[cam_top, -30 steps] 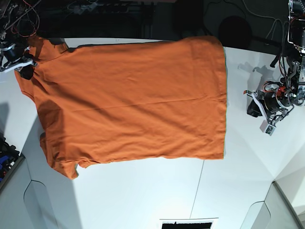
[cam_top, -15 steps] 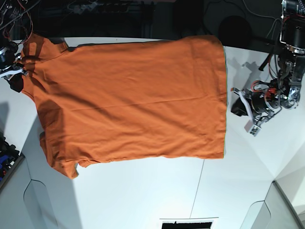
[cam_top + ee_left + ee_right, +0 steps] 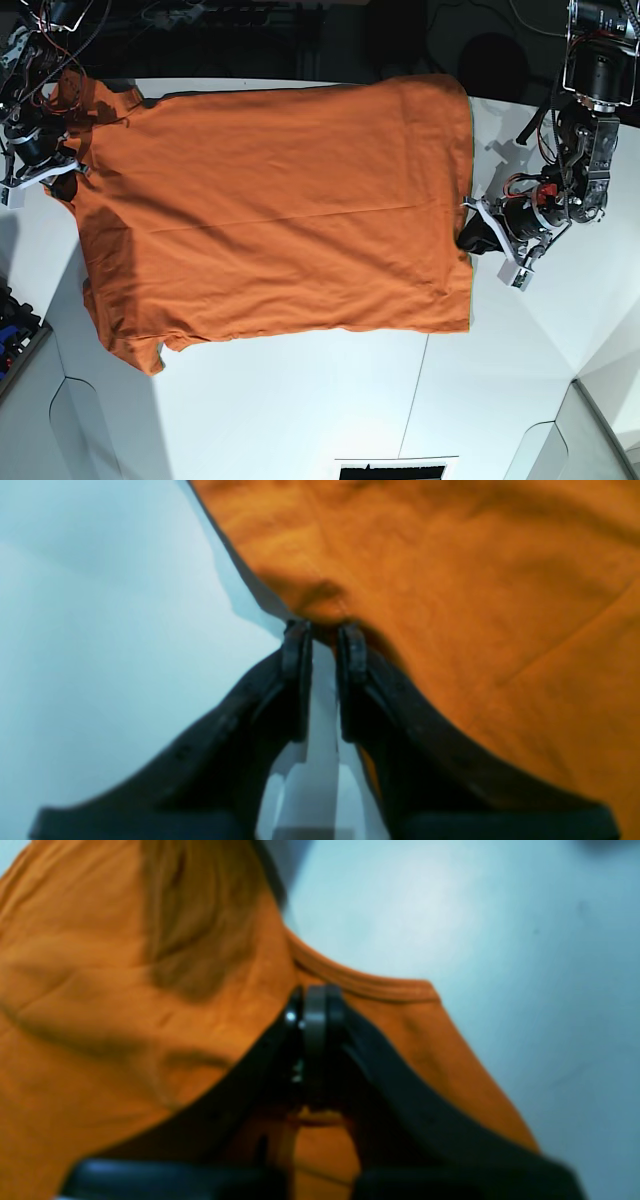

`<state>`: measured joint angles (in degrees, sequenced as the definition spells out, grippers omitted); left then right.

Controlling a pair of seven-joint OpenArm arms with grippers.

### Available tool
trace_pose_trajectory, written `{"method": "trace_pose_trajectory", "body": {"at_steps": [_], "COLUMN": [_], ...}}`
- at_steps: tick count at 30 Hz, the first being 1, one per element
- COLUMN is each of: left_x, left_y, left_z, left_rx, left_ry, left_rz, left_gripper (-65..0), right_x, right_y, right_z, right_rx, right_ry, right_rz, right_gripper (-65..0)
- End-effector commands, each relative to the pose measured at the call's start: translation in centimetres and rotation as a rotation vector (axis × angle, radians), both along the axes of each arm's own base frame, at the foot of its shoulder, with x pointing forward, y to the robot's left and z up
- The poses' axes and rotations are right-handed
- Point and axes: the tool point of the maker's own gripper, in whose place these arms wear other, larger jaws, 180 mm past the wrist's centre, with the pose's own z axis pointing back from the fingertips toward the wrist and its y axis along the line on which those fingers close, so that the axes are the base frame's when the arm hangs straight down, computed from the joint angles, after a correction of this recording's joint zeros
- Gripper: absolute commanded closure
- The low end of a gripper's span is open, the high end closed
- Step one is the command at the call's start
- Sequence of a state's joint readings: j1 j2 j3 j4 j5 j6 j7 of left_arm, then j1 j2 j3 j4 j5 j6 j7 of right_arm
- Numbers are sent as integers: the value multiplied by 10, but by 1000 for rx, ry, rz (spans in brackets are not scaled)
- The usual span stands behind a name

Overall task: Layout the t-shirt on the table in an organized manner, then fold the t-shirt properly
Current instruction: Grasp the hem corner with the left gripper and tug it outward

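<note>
White tabletop [image 3: 300,410] fills most of the base view, and the orange t-shirt [image 3: 280,210] lies spread nearly flat across its far half, hem toward the view's right and collar end toward its left.

The right gripper [image 3: 312,1000], at the view's left, has its jaws pressed together on cloth just beside the ribbed neckline [image 3: 360,982], at the shoulder. That pinch appears meant to anchor the collar end so the body can be pulled taut or lifted for a fold.

The left gripper [image 3: 324,630] sits at the hem's midpoint with its jaws drawn narrow, a slim gap showing between them. Their tips meet a small pucker of fabric at the edge, so it looks to be nipping the hem. How much cloth is caught cannot be told from the blurred wrist view.

With one arm at each end, the pair seem set to stretch out the shallow creases running along the shirt's length, the layout step rather than the folding proper. One sleeve [image 3: 135,350] juts toward the near side at the collar end, slightly bunched; the other is partly hidden by the right arm.

A thin dark seam [image 3: 415,400] crosses the bare table nearer the camera. Beyond the curved far edge the background is dark, with cables and equipment dimly visible.
</note>
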<state>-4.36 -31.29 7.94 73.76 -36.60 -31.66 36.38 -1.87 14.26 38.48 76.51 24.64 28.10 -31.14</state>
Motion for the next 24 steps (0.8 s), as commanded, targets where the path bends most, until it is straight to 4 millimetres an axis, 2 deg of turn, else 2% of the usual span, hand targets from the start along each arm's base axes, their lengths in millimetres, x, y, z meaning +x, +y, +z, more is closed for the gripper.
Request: {"method": "trace_pose_trajectory", "body": {"at_steps": [1, 7, 11, 17, 24], "left_x": [-6, -12, -10, 6, 12], "left_y": [13, 15, 15, -7, -17], "left_z": [-8, -19, -17, 18, 33], "left_rx": [62, 59, 60, 59, 61], "left_ry": [47, 81, 75, -28, -74], "left_rz": [2, 18, 19, -52, -81], "left_gripper": [-107, -107, -107, -107, -107], "right_x": [9, 6, 5, 5, 7], "right_y": [-7, -7, -7, -7, -7], "right_z": [14, 10, 10, 10, 11], "right_rx": [-18, -20, -22, -21, -21], "right_ry": [-45, -27, -23, -23, -31], "right_rz": [0, 3, 4, 4, 3], "right_gripper": [0, 0, 0, 0, 0]}}
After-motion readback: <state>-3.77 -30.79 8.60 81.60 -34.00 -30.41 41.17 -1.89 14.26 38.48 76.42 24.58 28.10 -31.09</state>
